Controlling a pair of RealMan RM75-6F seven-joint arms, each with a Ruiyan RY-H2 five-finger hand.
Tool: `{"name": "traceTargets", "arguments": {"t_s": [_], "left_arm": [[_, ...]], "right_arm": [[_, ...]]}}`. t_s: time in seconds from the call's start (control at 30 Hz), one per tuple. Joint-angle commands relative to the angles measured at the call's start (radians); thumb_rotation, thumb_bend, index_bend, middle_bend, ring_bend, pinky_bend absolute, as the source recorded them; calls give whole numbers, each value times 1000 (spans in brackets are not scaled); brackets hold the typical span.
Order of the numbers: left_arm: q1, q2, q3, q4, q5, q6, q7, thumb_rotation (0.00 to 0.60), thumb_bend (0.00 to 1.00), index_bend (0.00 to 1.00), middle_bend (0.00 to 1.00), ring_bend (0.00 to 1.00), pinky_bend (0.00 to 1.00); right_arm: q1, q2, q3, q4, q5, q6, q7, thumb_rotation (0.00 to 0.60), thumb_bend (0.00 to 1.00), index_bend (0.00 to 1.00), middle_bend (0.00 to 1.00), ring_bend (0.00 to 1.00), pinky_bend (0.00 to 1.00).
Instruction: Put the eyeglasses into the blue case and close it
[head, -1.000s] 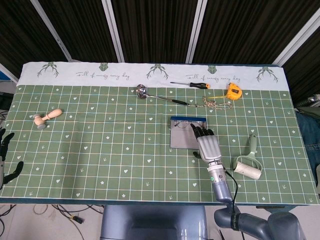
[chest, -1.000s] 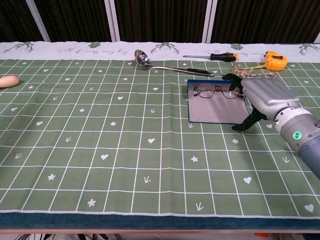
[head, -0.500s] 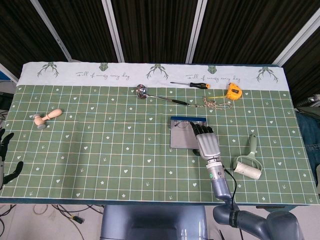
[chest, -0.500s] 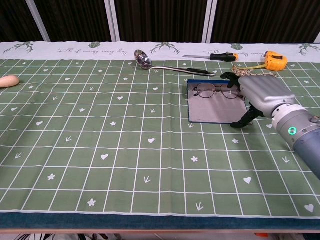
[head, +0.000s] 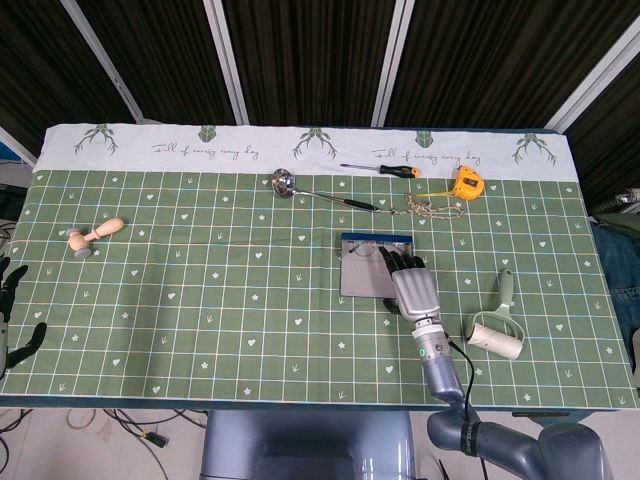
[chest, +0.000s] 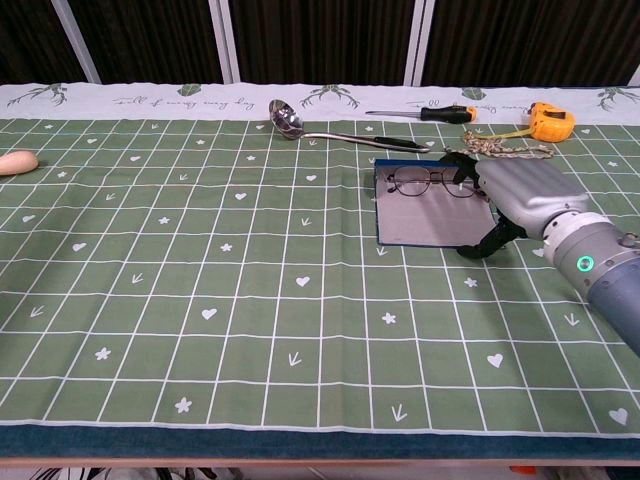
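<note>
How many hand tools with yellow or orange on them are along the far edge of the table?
2: a screwdriver with an orange handle by the white border, and a yellow tape measure just right of it. None seems hidden.

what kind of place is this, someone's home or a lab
Probably a robot test bench, not a home: unrelated props such as a ladle, tape measure and lint roller lie spread over a gridded cloth.

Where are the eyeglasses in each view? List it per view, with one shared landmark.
Head view: eyeglasses right of centre, on the open case.
Chest view: eyeglasses upper right, on the case, beside the right robot hand.
Shared landmark: ladle just beyond the case.
</note>
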Motion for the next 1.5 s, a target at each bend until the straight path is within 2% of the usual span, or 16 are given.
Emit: {"name": "traceTargets", "arguments": {"t_s": [0.03,0.4,1.13,1.5], "left_arm": [[0,0,0,0,1,0,0,600,311,94,0,0,0],[0,1,-1,-3,2,1,0,600,311,94,0,0,0],[1,1,0,-2,4,4,-2,600,312,94,0,0,0],[2,2,-1,-5,4,5,-1,600,312,94,0,0,0]], "right_arm": [[3,-3,4,4,0,-2,-3,600,106,116,220,241,258],[5,-8,15,16,-4,-11,-9,600,122,184,220,241,258],[6,-13,25,28,-14,-29,2,600,436,239,223,245,258],[21,-27,54,50,-7,-28,-1,600,481,258,227,246,258]]}}
